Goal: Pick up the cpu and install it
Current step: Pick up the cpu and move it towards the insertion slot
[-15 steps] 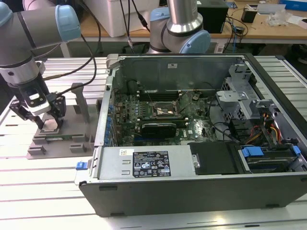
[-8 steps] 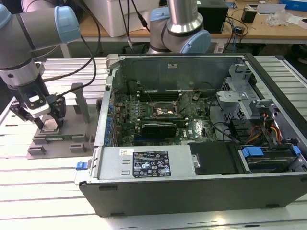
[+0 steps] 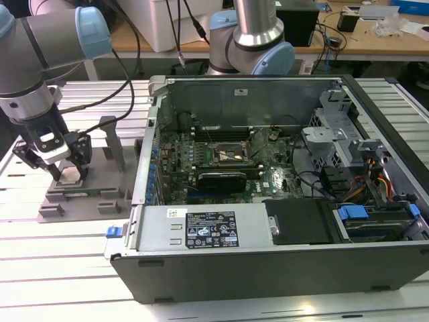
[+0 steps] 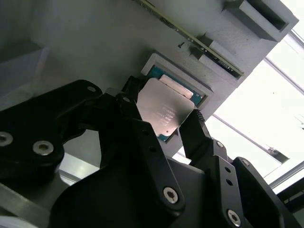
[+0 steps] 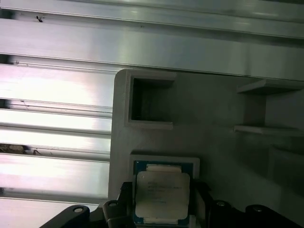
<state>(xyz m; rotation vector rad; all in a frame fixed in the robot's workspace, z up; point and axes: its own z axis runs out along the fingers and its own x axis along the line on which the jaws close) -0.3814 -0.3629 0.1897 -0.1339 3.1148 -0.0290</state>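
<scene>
We count one cpu, lying in a recess of one grey tray at the exterior view's left. Its lid print is too faint to read. One gripper straddles it; whether it clamps it, we cannot tell. One open computer case stands to the right.

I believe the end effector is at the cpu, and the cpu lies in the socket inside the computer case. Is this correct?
Not quite. The end effector is at the cpu, but the cpu lies in a recess of the grey tray, outside the computer case, as the first wrist view and exterior view show.
</scene>
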